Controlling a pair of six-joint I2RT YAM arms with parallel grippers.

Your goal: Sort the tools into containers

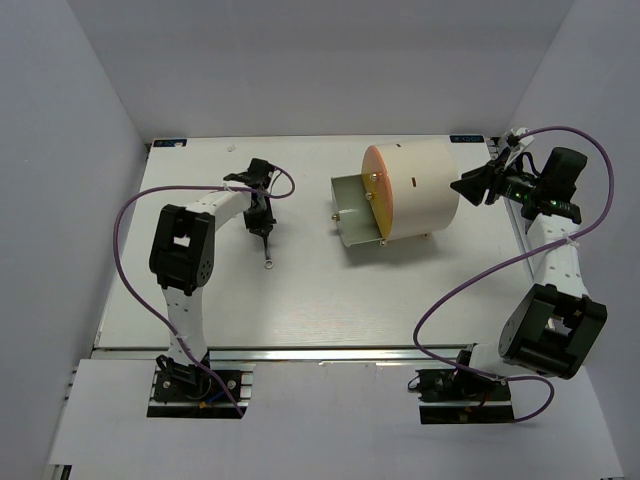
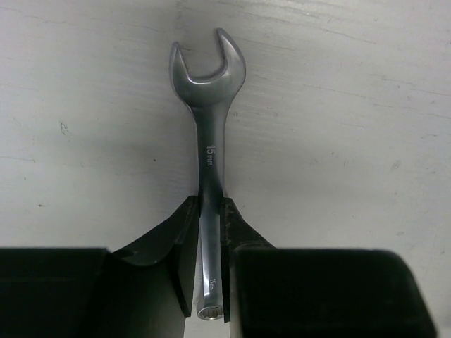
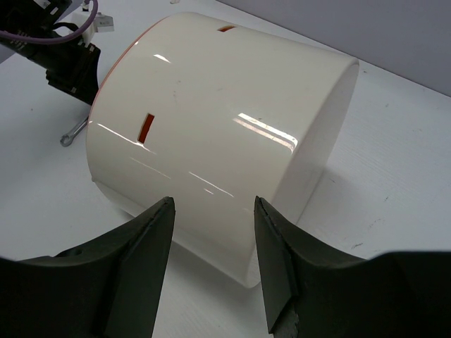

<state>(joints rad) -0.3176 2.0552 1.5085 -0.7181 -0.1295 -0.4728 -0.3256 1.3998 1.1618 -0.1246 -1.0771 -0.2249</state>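
the top external view looks steeply down from above and behind the arm bases, far enough off to take in the whole white counter (image 1: 300,320). the left wrist view faces the counter from very close, over the left arm's black two-finger tool (image 2: 210,205), and the small silver wrench (image 2: 208,105) fills it. the right wrist view looks leftward past the right arm's tool (image 3: 213,205), close to the large white drum (image 3: 225,120). all three views share the wrench. the top and right wrist views share the drum.
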